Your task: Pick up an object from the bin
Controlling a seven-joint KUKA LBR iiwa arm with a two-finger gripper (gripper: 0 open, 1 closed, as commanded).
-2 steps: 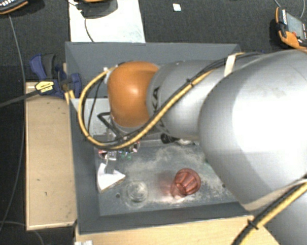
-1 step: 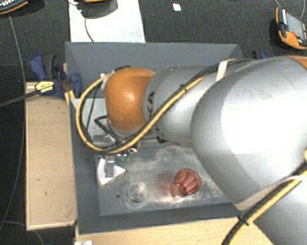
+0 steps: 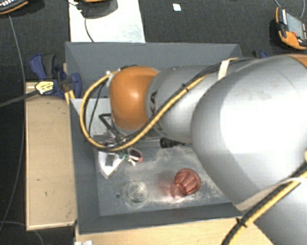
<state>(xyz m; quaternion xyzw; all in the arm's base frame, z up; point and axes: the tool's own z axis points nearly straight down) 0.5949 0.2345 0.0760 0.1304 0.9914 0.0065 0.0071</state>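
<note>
**A:** Where is the gripper (image 3: 116, 155)?

**B:** Low at about 10 o'clock on the floor of the bin (image 3: 86, 188), tucked under the arm's orange cover (image 3: 132, 97). Open or closed, I cannot tell. The cover and a yellow cable (image 3: 83, 120) hide most of it.

**A:** What lies nearest to it?

**B:** A pale, shiny wedge-shaped piece (image 3: 108, 166), right under it at its 7 o'clock. Whether it is touched or held, I cannot tell. Its narrow end points toward 6 o'clock, so its long axis runs roughly 12 to 6. Just at its 3 o'clock sits a small red-and-green bit (image 3: 133, 157).

**A:** And the rest?

**B:** A clear round thing (image 3: 136, 191) lies at 5 o'clock from the gripper. A red ridged dome (image 3: 185, 182) lies at 4 o'clock, well apart from it. The dome shows no clear long axis.
</note>
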